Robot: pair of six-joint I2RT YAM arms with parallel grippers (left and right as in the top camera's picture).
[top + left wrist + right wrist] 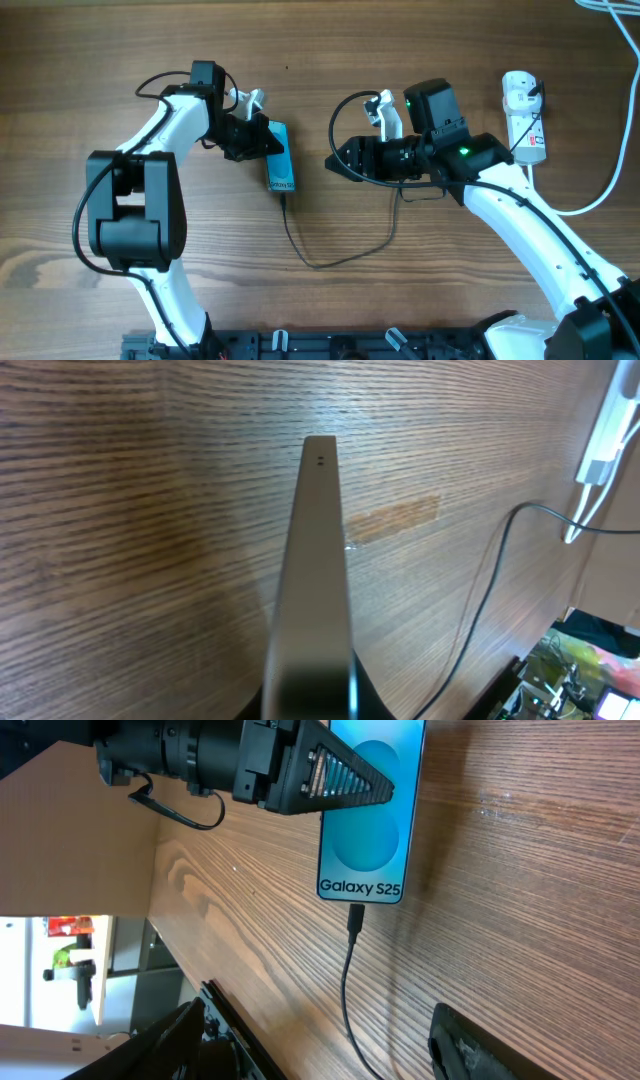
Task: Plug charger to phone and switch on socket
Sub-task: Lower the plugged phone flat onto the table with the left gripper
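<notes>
Now | phone (pixel 282 172) is clamped edgewise by left gripper (pixel 270 140) | charger (pixel 320 262) is seen touching its label end | right gripper (pixel 333 163) is spread apart, just beside phone

A bare strip of surface (pixel 420 50) lies between my right end effector (pixel 332 165) and the phone (pixel 281 160) at its 9 o'clock, open to pass. My left end effector (pixel 265 140) clamps the phone from its 10 o'clock. The charger (pixel 318 265) loops across at 6 o'clock. The socket (pixel 522 115), at 3 o'clock, sits behind my own right arm (pixel 520 215).
</notes>
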